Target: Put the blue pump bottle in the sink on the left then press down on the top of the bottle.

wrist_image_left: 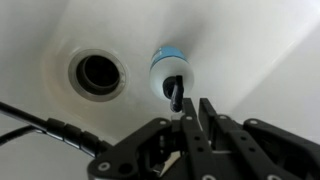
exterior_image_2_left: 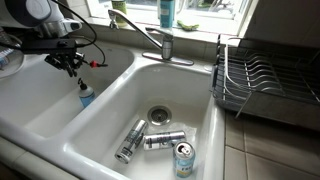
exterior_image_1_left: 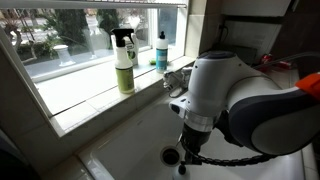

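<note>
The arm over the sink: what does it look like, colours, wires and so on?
The arm has smooth, rounded white shells, a dark grey section and a touch of orange. A thin black cable loops under it. The gripper is all black, jointed links ending in two slim fingers. No markings are legible.

Daylight pours through a wide white-framed window (exterior_image_1_left: 70, 35) beyond the gripper (exterior_image_2_left: 75, 65). A black wire dish rack (exterior_image_2_left: 262, 78) stands well apart from it on the pale tiled counter (exterior_image_2_left: 275, 152).
</note>
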Tool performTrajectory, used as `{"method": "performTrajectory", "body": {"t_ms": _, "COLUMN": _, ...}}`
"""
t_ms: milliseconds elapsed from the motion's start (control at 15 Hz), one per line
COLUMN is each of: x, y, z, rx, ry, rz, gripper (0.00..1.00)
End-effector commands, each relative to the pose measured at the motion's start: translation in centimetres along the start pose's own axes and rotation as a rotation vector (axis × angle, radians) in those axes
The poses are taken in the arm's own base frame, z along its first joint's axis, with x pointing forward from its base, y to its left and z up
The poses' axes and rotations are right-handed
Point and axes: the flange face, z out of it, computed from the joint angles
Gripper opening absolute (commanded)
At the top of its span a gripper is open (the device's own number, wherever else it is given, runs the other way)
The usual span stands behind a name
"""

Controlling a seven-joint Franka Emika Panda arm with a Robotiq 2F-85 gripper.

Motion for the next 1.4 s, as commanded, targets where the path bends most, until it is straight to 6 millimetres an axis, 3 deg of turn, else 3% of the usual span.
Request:
{"method": "performTrajectory", "body": {"t_ms": 0, "x": -0.3, "y": 0.4, "z": 0.2, "rx": 0.004, "ry": -0.016, "rz": 0.013, "gripper": 0.00}}
{"method": "performTrajectory", "body": {"t_ms": 1333, "x": 1.1, "y": 1.7, "z": 2.1, "rx": 0.023, "ry": -0.021, "rz": 0.037, "gripper": 0.00}}
